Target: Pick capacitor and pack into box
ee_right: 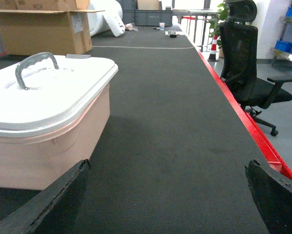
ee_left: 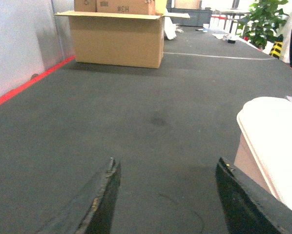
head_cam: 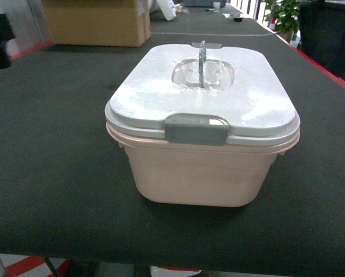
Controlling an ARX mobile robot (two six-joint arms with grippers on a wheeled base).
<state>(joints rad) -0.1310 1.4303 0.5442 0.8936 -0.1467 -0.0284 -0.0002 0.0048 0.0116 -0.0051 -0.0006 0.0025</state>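
Box (head_cam: 201, 173) lid latched; right tool open, left partly closed, both empty.

One lidded pink box (head_cam: 202, 167), several cardboard cartons (head_cam: 97, 22), one office chair (ee_right: 243, 63), one potted plant (ee_left: 264, 20).

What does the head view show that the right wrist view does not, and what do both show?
Only the head view shows the whole grey latch at the front of the box. Only the right wrist view shows the blue bins and the open right end effector. Both show the box with its lid on, the upright handle, the dark table and a cardboard carton. Neither shows a capacitor.
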